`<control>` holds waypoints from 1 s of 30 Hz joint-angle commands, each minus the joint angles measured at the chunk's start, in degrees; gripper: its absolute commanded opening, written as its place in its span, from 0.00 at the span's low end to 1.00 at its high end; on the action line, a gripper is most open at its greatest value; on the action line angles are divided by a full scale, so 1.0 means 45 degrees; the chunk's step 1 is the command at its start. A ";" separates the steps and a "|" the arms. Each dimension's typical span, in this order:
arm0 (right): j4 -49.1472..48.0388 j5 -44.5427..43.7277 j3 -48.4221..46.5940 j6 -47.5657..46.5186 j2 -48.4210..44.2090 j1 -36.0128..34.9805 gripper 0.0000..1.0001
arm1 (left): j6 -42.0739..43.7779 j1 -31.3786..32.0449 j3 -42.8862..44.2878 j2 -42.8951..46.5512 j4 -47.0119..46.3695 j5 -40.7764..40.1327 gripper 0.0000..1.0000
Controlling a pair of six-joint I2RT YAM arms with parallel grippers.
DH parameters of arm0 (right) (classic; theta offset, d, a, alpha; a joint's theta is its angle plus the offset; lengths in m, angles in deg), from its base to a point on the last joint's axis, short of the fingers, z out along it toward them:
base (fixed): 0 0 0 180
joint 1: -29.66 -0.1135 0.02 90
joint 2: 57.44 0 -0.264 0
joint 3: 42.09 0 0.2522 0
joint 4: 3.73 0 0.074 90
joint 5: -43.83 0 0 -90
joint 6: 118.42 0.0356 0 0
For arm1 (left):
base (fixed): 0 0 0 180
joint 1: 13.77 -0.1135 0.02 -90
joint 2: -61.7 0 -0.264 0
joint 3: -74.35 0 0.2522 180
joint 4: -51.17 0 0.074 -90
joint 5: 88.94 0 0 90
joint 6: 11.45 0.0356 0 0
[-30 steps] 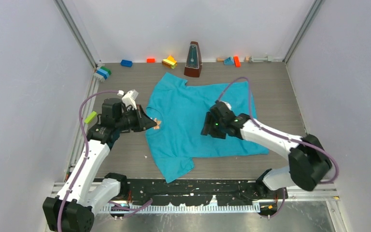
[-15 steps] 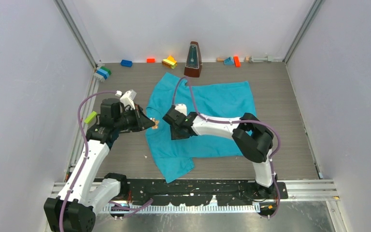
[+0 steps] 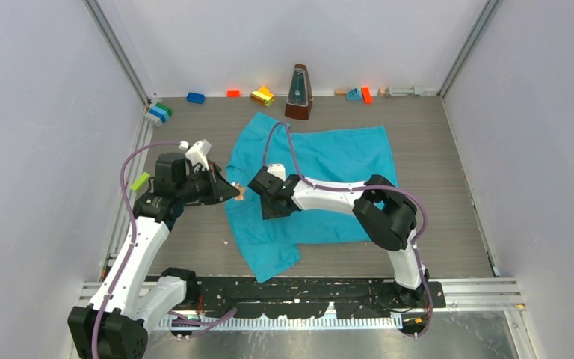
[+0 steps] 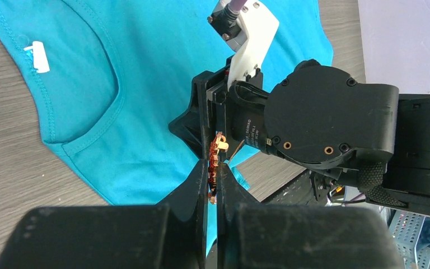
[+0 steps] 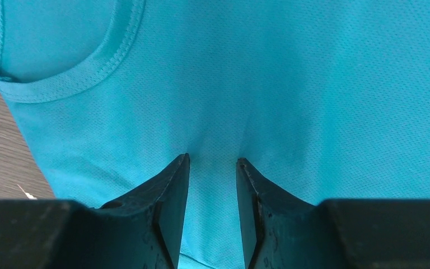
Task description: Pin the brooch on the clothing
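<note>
The teal-blue T-shirt, the clothing, lies flat on the table, its neckline and white label towards the left arm. My left gripper hovers at the shirt's left edge, shut on the small copper-coloured brooch, which stands edge-on between the fingertips. Right beside it my right gripper points down onto the shirt just below the neckline. Its jaws stand a finger-width apart, and the fingertips press into slightly puckered cloth. From the left wrist view, the right gripper's black body sits directly behind the brooch.
A wooden metronome stands at the back, just beyond the shirt. Coloured blocks line the back wall and the left corner. A green block lies by the left arm. Walls close in both sides.
The right arm swung left across the shirt from its middle to just beside the left gripper, and its jaws narrowed. The left gripper has barely moved and keeps hold of the brooch.
</note>
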 commanded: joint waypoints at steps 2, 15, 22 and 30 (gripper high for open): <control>-0.0033 -0.0153 -0.0565 0.0008 0.0510 -0.0148 0.39 | 0.0294 -0.0114 -0.0049 0.0228 -0.0009 0.0240 0.00; -0.0259 0.0188 -0.0288 0.0209 0.0528 -0.0149 0.06 | -0.0208 -0.0114 -0.0329 0.0318 -0.0121 -0.0131 0.00; -0.1052 0.0277 0.0403 0.0541 0.0033 -0.0149 0.01 | -0.2283 0.0153 -0.2812 0.1104 -0.2376 -0.0857 0.00; -0.2679 0.0398 0.1534 0.0829 -0.0755 -0.0149 0.00 | -0.2209 0.1729 -0.4481 0.1362 -0.4264 -0.3784 0.00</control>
